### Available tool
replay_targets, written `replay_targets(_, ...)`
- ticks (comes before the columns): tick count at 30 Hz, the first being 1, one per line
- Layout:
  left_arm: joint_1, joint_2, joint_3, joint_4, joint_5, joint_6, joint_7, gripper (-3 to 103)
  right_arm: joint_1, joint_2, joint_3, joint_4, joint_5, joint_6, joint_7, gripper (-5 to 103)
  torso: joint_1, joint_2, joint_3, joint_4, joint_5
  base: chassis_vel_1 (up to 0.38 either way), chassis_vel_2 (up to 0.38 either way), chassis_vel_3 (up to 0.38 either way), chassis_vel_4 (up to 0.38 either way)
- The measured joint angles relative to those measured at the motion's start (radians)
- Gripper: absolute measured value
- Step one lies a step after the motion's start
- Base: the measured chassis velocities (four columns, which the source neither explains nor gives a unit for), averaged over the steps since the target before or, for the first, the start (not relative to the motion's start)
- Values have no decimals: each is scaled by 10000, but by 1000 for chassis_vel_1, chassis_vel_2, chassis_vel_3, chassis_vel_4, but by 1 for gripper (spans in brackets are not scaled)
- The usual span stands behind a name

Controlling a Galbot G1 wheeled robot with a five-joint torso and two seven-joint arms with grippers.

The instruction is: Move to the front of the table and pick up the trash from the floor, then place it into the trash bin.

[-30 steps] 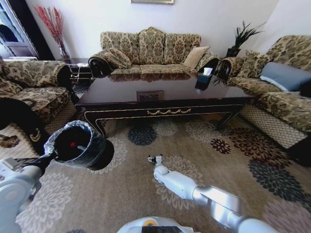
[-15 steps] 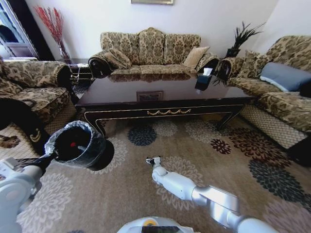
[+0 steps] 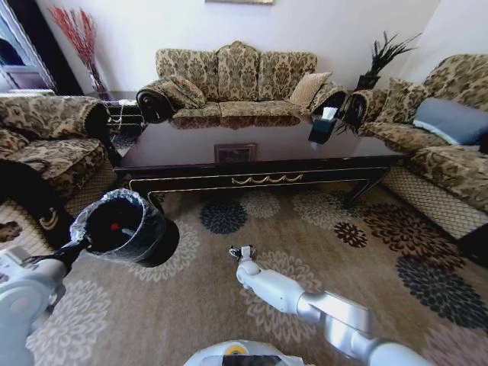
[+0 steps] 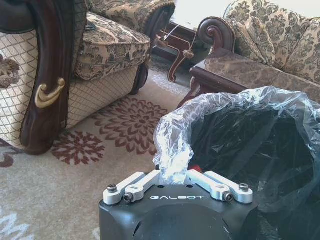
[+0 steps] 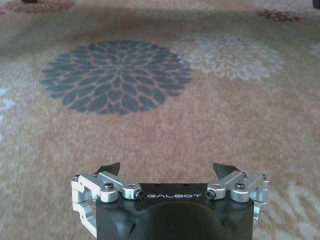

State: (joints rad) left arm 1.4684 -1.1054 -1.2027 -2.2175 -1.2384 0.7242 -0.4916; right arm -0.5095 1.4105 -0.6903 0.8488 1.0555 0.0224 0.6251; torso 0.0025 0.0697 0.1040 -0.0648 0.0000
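Before the coffee table [image 3: 252, 156], the left end effector [image 4: 172, 176] pinches the trash bin [image 3: 122, 226] rim; the right end effector [image 5: 168, 172] hovers spread over the floor [image 3: 229, 305].

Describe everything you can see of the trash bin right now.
The trash bin is a small round black bucket lined with a crinkly translucent plastic bag folded over its rim. It is held off the floor, tilted with its mouth toward the head camera, the left gripper shut on its bagged rim. Something small and red lies inside.
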Motion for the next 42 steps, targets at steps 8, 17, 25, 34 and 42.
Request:
replay_targets(8, 6, -50, 57, -9, 45, 0, 1, 3, -168, -8, -94, -245, -231, -70, -192, 100, 0, 0, 0, -3, 0, 0, 0, 0, 0)
replay_targets(17, 64, -81, 35, -12, 66, 0, 29, 3, -264, -194, -387, -435, -522, -23, -654, 101, 1, 0, 0, -3, 1, 0, 0, 0, 0)
replay_targets(25, 39, -88, 61, 22, 97, 0, 66, 3, -361, -269, -501, -523, -805, 88, -854, 74, 0, 1, 0, -5, 0, 0, 0, 0, 0)
replay_targets(34, 0, -74, 99, 99, 107, -8, 94, 3, -359, -411, -535, -395, -918, 125, -950, 47, 0, 1, 0, 0, 0, 0, 0, 0, 0)
replay_targets(42, -88, -87, 208, 114, 123, -14, 102, 3, -321, -832, -597, 285, -855, 104, -941, 36, 0, 0, 2, -3, 2, 0, 0, 0, 0)
